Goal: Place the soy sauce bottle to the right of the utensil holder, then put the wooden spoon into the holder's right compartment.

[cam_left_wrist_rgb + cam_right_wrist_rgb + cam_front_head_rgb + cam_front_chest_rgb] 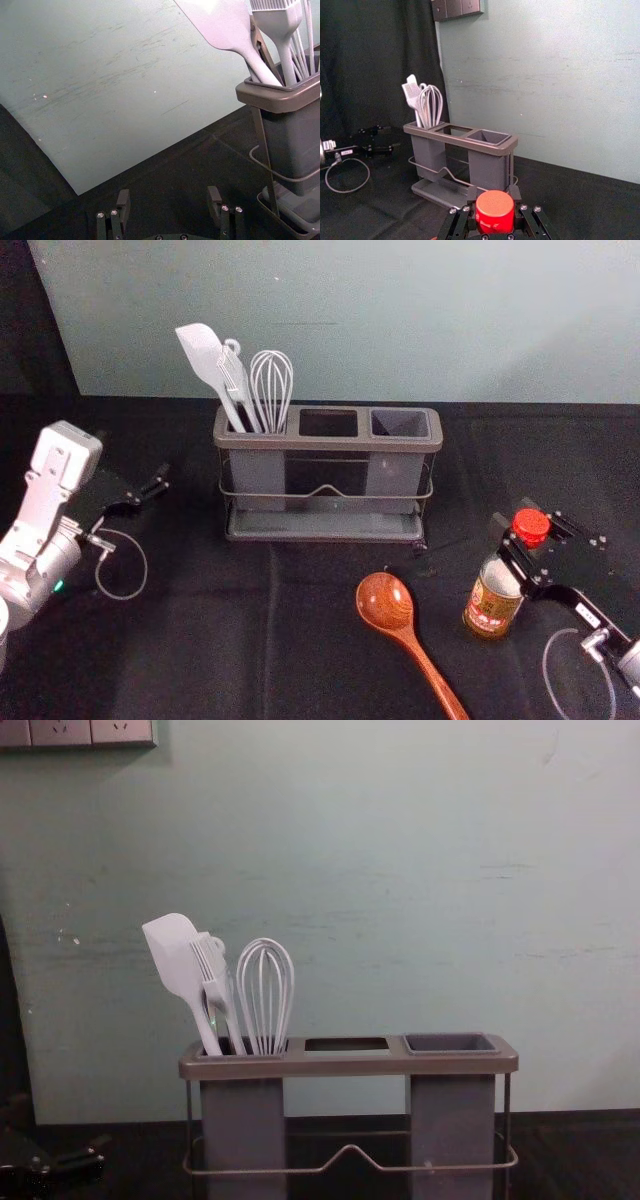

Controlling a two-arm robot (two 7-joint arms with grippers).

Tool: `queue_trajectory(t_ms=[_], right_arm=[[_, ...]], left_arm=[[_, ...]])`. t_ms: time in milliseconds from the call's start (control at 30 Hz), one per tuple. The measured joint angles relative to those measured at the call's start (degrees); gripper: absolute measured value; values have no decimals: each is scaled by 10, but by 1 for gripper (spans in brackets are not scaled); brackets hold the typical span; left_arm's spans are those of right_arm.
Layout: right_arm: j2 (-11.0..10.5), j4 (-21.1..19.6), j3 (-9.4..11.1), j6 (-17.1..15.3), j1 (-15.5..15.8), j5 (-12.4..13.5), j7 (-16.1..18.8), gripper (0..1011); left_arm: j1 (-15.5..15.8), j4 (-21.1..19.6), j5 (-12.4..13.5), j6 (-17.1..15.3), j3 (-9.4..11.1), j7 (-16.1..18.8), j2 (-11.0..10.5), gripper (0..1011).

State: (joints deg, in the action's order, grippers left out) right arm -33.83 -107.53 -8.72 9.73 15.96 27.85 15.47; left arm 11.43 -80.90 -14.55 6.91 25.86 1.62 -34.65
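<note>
The right gripper [515, 516] was at the right side of the desk [320, 600], in front of the holder and off to its right. Its jaws were clamped on the soy sauce bottle [494, 597], up high by the red cap [531, 525]. In the right wrist view, the red cap sat right between the jaws, with one on each side. I could not tell if the bottom of the bottle touched the desk.

The wooden spoon [385, 602] lay on the desk to the left of the bottle, near it but not touching. Its round end was nearer the holder, and its handle came back toward the robot and a bit to the right.

The utensil holder [325, 445] stood up behind the spoon. In its left part were a white spatula [172, 955], a white brush [212, 970] and a white whisk [265, 995], all with their handles down. The right compartment [450, 1043] was a gray cup with its top open. A big pale wall [400, 870] was at the back.

The left gripper [150, 490] was parked well apart from the bottle, to the left of the holder. Its jaws were wide apart.
</note>
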Motion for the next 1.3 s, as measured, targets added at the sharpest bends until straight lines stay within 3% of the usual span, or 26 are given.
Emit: queue_trajectory(t_ms=[567,1300], right_arm=[[17,-2,23,-15,-9,-16,4,381],[54,47,17,-44,-94,-42,26,381]], left_arm=[[0,0,0,0,0,0,0,1005],[0,0,0,0,0,0,0,1005]])
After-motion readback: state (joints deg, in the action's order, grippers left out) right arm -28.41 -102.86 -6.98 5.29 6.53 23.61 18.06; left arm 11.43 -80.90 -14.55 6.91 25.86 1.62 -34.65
